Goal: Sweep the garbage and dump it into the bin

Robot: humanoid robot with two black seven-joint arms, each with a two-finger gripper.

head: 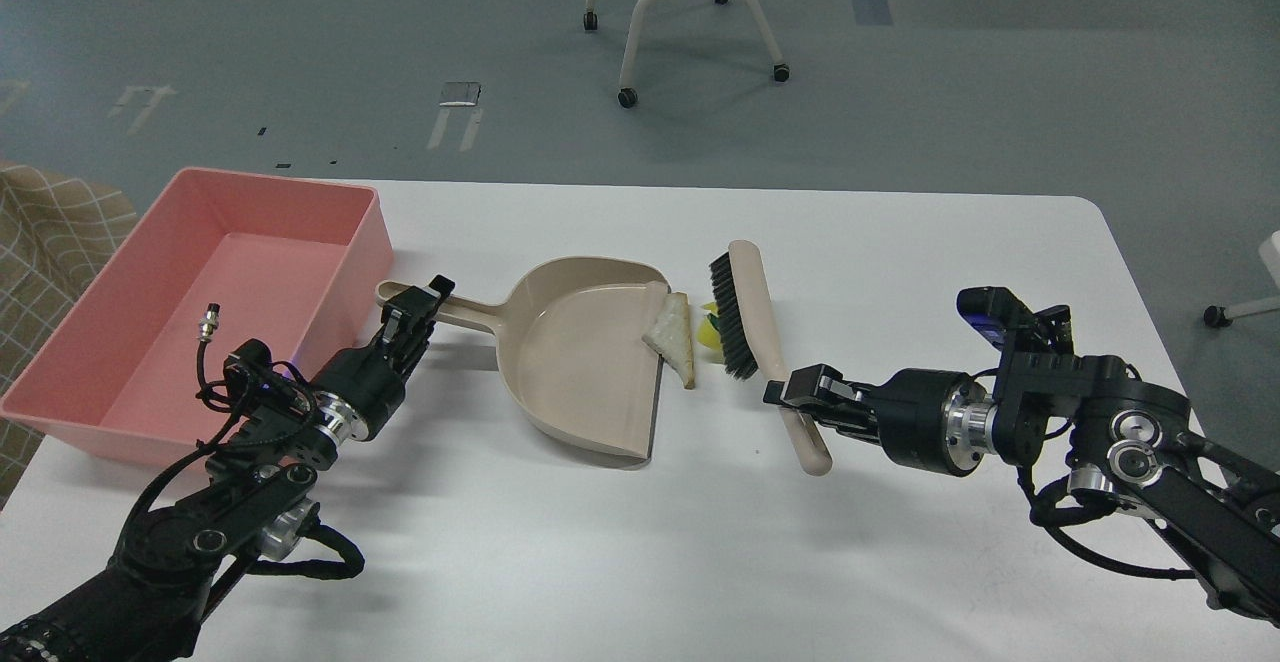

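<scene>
My left gripper is shut on the handle of the beige dustpan, which lies flat on the white table. My right gripper is shut on the handle of the beige brush, its black bristles facing left, just right of the dustpan's open edge. The pale triangular slice lies across the dustpan's right lip. The yellow sponge piece sits on the table between the slice and the bristles, partly hidden. The pink bin stands at the far left, next to my left gripper.
The table's right edge and rounded corner are beyond my right arm. A wheeled chair stands on the grey floor behind the table. A tan checked cloth lies left of the bin.
</scene>
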